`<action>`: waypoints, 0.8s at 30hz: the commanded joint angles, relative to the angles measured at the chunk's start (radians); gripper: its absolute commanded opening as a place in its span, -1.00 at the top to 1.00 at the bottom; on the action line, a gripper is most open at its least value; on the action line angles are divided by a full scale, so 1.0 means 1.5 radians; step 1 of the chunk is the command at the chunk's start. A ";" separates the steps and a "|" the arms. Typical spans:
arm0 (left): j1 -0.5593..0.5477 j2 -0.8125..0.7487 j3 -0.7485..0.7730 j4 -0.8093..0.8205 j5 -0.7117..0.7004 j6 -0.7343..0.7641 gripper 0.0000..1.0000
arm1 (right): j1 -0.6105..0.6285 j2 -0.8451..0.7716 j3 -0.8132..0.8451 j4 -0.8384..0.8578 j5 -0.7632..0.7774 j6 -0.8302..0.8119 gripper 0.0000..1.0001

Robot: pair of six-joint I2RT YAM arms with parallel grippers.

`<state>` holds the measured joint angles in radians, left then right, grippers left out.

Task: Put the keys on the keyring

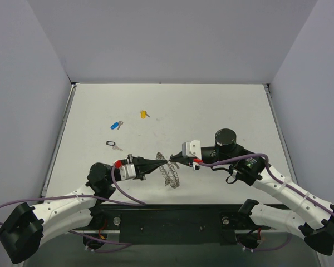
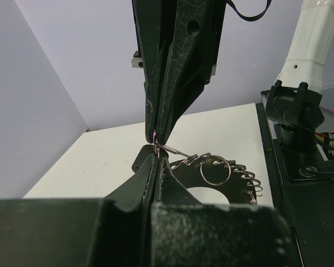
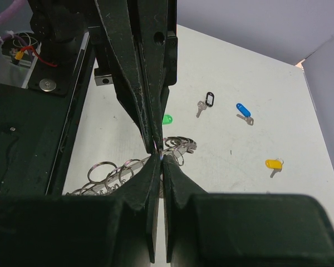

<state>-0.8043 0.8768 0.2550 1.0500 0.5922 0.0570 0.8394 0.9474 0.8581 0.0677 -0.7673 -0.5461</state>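
The keyring [image 1: 170, 176], a lacy silver loop strung with small rings, hangs tilted at centre front well above the table. My left gripper [image 1: 162, 161] and right gripper [image 1: 174, 161] meet tip to tip, both shut on the keyring's top end. In the left wrist view my left gripper [image 2: 155, 157] pinches a wire of the keyring [image 2: 222, 169]. In the right wrist view my right gripper [image 3: 161, 158] pinches the keyring [image 3: 108, 169] at the same spot. Loose keys lie on the table: yellow [image 1: 144, 114], blue [image 1: 117, 125], black [image 1: 112, 144], and green [image 3: 167, 119] behind the fingers.
The white table [image 1: 222, 111] is walled in by grey panels. A black base rail [image 1: 172, 219] runs along the near edge. My right arm's black motor housing [image 1: 226, 140] stands right of centre.
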 commanded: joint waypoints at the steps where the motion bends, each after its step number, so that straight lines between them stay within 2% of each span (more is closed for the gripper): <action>1: -0.007 0.000 0.028 0.010 0.029 0.005 1.00 | 0.003 -0.008 -0.001 0.046 -0.023 0.011 1.00; 24: -0.004 -0.010 0.024 0.017 0.022 0.008 1.00 | -0.029 0.000 0.008 0.004 -0.042 0.050 1.00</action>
<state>-0.8043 0.8791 0.2550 1.0214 0.6109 0.0639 0.8089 0.9474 0.8581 0.0406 -0.8009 -0.4934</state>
